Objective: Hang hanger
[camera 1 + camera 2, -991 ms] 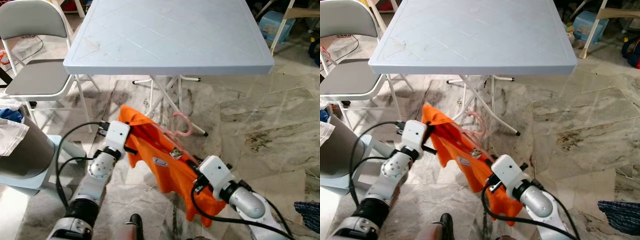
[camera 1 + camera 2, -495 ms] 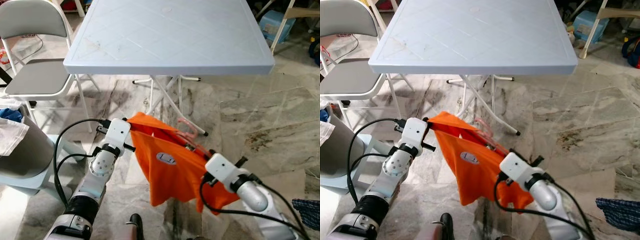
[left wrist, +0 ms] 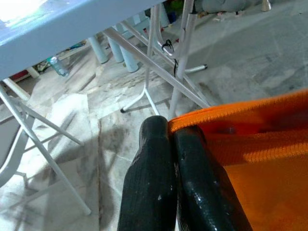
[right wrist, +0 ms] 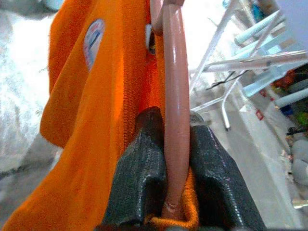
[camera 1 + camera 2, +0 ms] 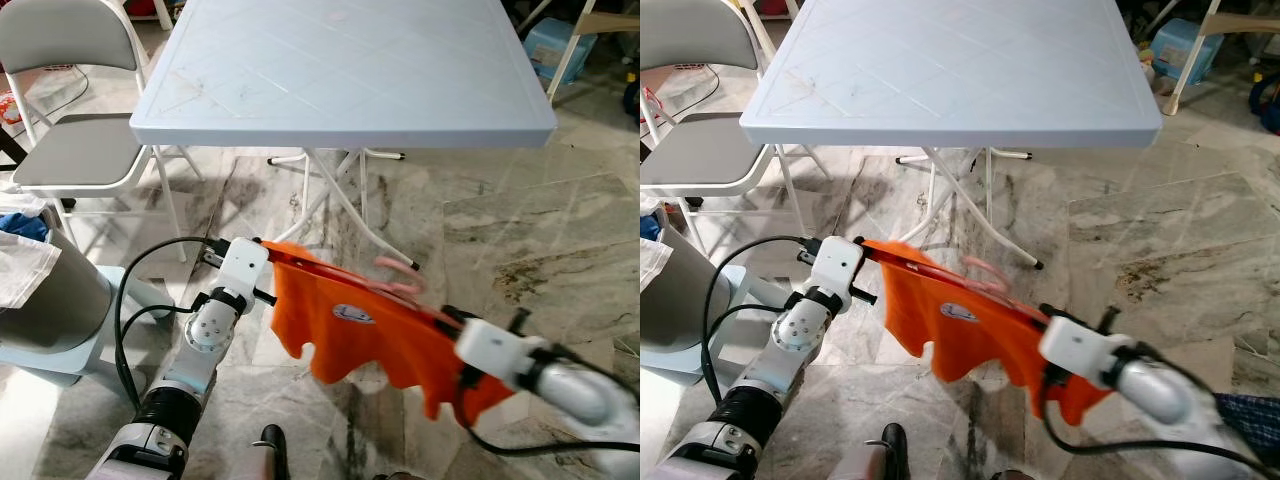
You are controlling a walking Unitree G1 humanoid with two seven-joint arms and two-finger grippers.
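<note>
Two silver arms are showing, each ending in a boxy white wrist housing, with black cables looping along them. The left arm is built of rounded grey joints with a ribbed black collar lower down. The left gripper (image 3: 174, 132) is wearing two long black fingers with a rough, pitted surface; the right gripper (image 4: 169, 126) is showing textured dark rubbery fingers (image 4: 139, 163).

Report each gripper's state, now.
Left gripper: shut on the orange shirt, at its shoulder edge.
Right gripper: shut on the pink hanger and the shirt.
</note>
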